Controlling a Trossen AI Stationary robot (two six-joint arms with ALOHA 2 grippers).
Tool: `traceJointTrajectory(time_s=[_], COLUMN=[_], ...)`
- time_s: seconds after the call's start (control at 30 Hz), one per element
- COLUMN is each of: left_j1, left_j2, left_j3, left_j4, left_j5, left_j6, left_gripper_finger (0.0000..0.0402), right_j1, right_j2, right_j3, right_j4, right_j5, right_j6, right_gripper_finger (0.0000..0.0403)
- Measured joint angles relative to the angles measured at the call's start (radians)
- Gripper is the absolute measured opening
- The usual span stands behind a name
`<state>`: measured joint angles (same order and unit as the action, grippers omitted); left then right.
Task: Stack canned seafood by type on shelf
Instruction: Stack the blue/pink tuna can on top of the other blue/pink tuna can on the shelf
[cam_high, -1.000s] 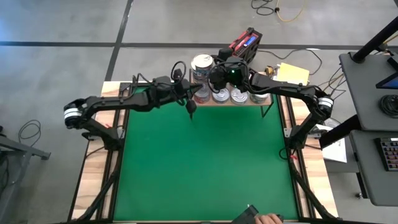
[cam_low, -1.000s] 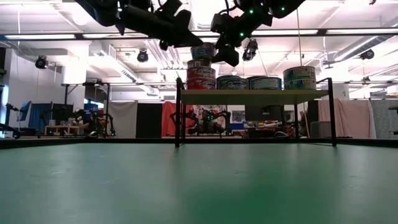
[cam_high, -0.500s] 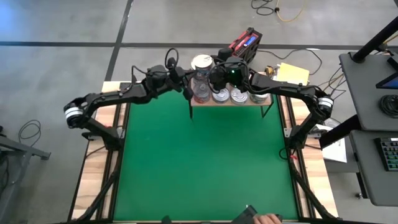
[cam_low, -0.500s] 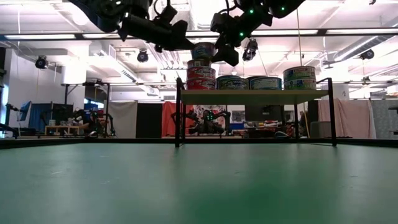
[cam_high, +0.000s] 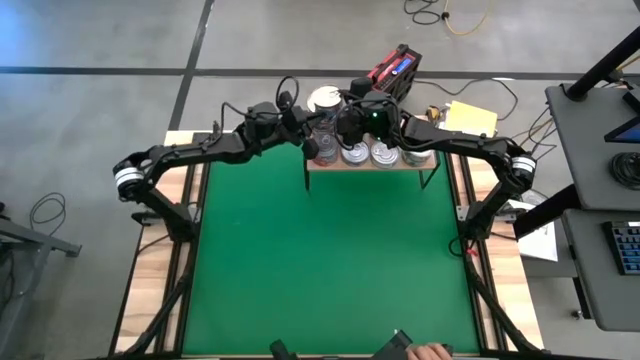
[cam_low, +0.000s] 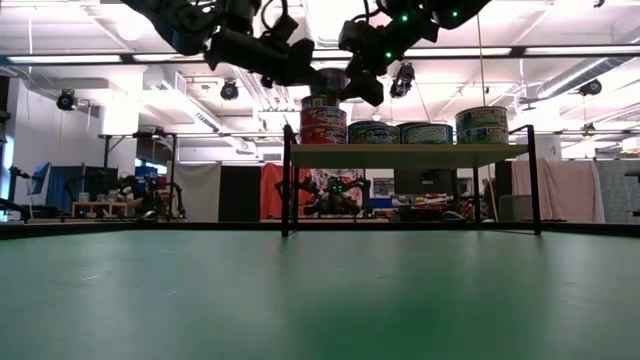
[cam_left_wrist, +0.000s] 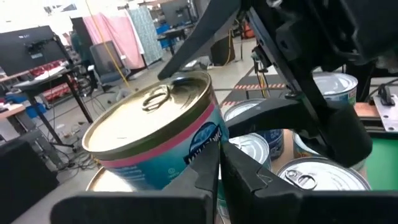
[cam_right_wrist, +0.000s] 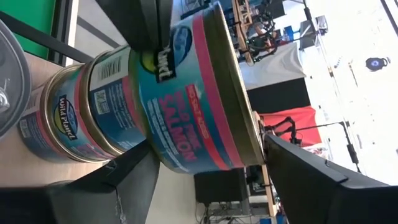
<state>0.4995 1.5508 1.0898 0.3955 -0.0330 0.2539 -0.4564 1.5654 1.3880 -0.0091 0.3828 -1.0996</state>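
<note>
Low view shows both arms meeting above the left end of the shelf (cam_low: 405, 155), where a column of salmon tins (cam_low: 323, 117) rises over the left leg. From where I stand, the left claw (cam_low: 296, 62) comes in beside the top of that column with its fingers drawn together, not gripping anything; its wrist picture has the closed fingertips right against the pink-banded side of the top salmon tin (cam_left_wrist: 163, 134), as if nudging it. The right claw (cam_low: 362, 85) has that same tin between its two spread fingers; the right wrist view shows the tin (cam_right_wrist: 193, 93) tilted off the three stacked tins (cam_right_wrist: 74, 127) beneath, so it is not yet seated flat.

To do this step well, I judge the right claw should level the tin and centre it over the column before letting go, while the left claw steadies the side lightly rather than pushing. A hard nudge could topple the tall stack off the shelf edge.

Further right on the shelf sit lower tins, blue-labelled tuna cans (cam_low: 400, 133) and a two-high pile (cam_low: 481, 125) at the far end. The green worktop (cam_high: 320, 260) below lies bare.
</note>
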Motion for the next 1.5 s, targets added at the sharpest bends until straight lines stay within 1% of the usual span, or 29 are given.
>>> traceJointTrajectory(time_s=[0.23, 0.4, 0.5, 0.7, 1.0, 1.33, 1.5], left_j1=[0.0, -0.002, 0.0, 0.0, -0.018, -0.048, -0.058], left_j2=[0.056, 0.063, 0.046, 0.007, -0.049, -0.12, -0.133], left_j3=[0.085, 0.093, 0.074, 0.061, 0.06, 0.059, 0.059], left_j4=[-0.083, -0.098, -0.103, -0.118, -0.198, -0.235, -0.238], left_j5=[-0.008, -0.077, -0.098, -0.103, -0.1, -0.1, -0.099], left_j6=[-0.013, -0.034, -0.034, -0.034, -0.035, -0.036, -0.035], left_gripper_finger=[0.0, 0.0, 0.0, 0.0, 0.0, 0.0, 0.0], right_j1=[-0.001, -0.001, 0.0, 0.0, 0.003, 0.034, 0.034], right_j2=[0.0, 0.0, 0.0, 0.0, 0.0, -0.002, -0.002], right_j3=[0.0, 0.0, 0.0, 0.0, 0.0, 0.0, 0.0], right_j4=[-0.001, -0.001, -0.001, -0.001, -0.004, -0.016, -0.014], right_j5=[0.003, 0.003, -0.003, -0.005, 0.005, 0.01, 0.01], right_j6=[0.0, -0.004, -0.004, -0.011, 0.001, 0.007, 0.008], right_gripper_finger=[0.0278, 0.0271, 0.0271, 0.0276, 0.0263, 0.0278, 0.0275])
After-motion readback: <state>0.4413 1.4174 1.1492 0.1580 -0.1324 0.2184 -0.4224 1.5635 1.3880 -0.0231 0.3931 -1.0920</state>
